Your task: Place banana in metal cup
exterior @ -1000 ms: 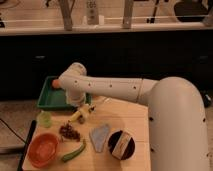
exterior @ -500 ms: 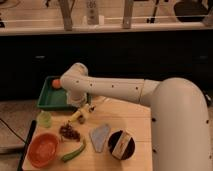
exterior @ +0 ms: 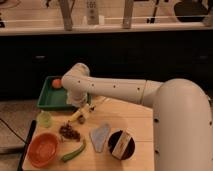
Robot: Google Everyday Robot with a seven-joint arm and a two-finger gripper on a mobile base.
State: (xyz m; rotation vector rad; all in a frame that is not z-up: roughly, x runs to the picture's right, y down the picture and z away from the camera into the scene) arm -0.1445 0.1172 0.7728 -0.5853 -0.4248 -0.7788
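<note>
The small yellow banana (exterior: 76, 116) is at the table's back left, right under my gripper (exterior: 83, 109), which hangs from the white arm's wrist near the green tray. The banana lies on the table, well below the gripper's tip. A small greyish thing (exterior: 89, 112) next to the gripper may be the metal cup; the gripper hides most of it.
A green tray (exterior: 50, 100) with an orange item (exterior: 56, 83) stands at the back left. On the table are a pale green cup (exterior: 45, 119), an orange bowl (exterior: 43, 148), a green pod (exterior: 74, 151), a dark red cluster (exterior: 70, 132), a grey-blue piece (exterior: 100, 136) and a dark round container (exterior: 121, 144).
The gripper has stayed at the same height above the table by the tray. The yellow banana still lies in the same spot on the tabletop.
</note>
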